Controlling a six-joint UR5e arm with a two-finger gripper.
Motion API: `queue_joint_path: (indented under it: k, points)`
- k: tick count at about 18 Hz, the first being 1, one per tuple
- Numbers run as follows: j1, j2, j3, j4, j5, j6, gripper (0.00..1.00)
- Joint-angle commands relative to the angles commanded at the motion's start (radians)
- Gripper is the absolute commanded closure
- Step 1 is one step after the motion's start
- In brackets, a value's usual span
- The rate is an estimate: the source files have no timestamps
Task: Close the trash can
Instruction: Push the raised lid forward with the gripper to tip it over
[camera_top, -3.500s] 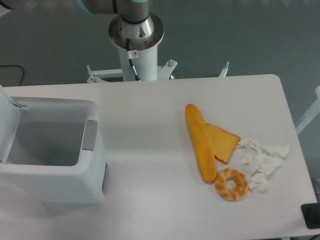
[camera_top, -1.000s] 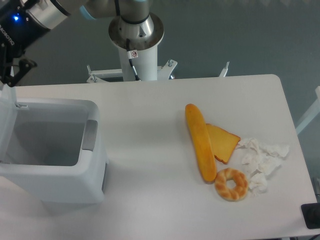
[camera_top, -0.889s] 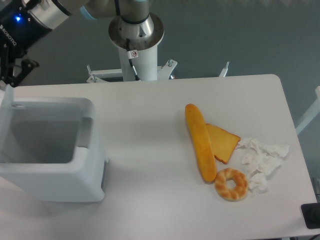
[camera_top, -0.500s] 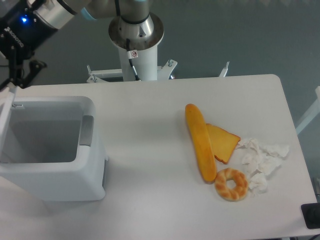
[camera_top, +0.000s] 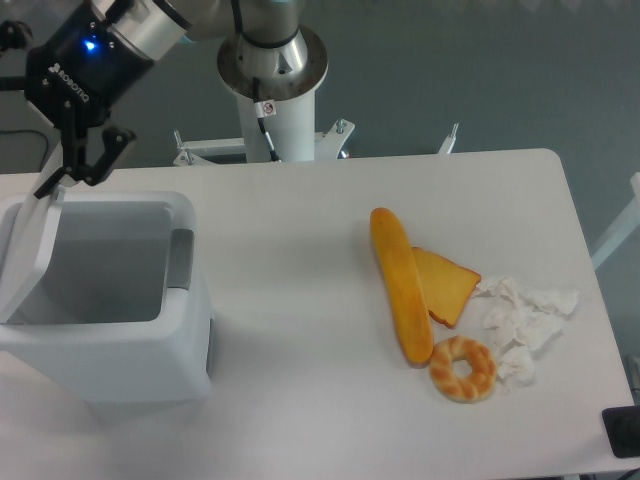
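Lid (camera_top: 28, 245) has tipped inward; one trash can (camera_top: 110, 345).

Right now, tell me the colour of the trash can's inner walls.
Grey, inside the white trash can, seen from the fixed camera.

White table (camera_top: 300, 330) with rounded corners, dull grey floor (camera_top: 480, 70) behind

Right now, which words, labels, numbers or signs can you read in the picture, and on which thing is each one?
"ROBOTIQ": white letters on the black body of the pincer, partly readable at an angle.
Small red and white sticker on the arm's white base column: a round prohibition sign, too small to read any words.
No text is visible on the trash can, the bread or the table.
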Motion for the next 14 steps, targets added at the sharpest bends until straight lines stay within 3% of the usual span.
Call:
queue_joint_path:
  k: [6,14]
  points:
    - [-0.008,0.0,-0.011,-0.002,0.08,0.018,0.0]
    - [-0.009,0.0,-0.015,-0.002,0.103,0.058,0.0]
